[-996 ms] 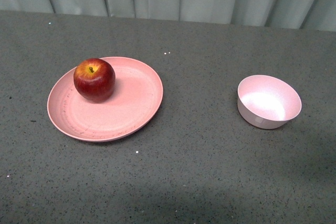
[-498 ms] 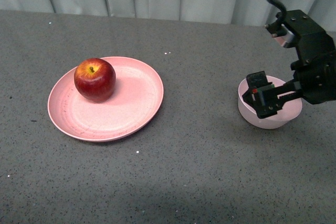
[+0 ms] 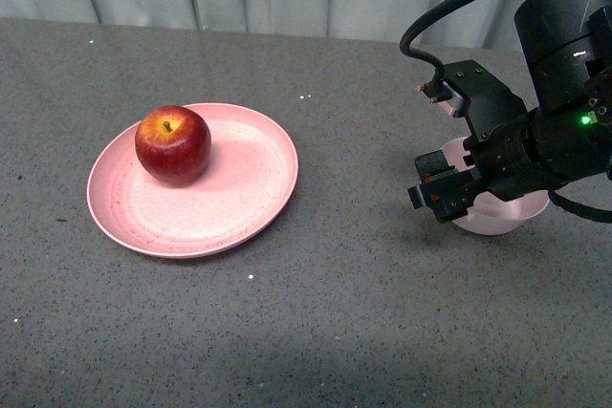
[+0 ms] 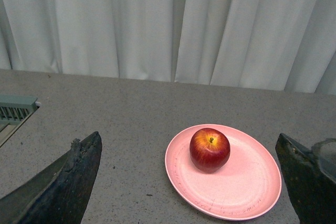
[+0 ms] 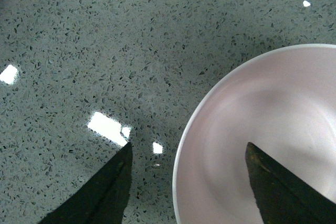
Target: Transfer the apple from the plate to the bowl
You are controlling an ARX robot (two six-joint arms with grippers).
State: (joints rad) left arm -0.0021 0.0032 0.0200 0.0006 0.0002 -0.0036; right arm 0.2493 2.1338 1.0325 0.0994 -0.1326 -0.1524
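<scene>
- The right arm (image 3: 535, 140) is matte black all over, built of blocky housings; the largest, at the top, is a broad round drum.
- A thick black cable (image 3: 404, 43) curves out from near that drum and ends at a small plug on the wrist block.
- A pale grey metal bracket (image 3: 449, 97) sits just beside the plug.
- One small green light (image 3: 584, 121) glows on the dark housing.
- The right claw (image 3: 435, 193) is black with small red marks; in the right wrist view its fingers (image 5: 105, 192) are dark, smooth, tapering wedges.
- The left claw (image 4: 187, 136) has dark fingers (image 4: 68, 182) with rough, worn-looking edges; one carries a greyish piece (image 4: 326, 153) on top.
</scene>
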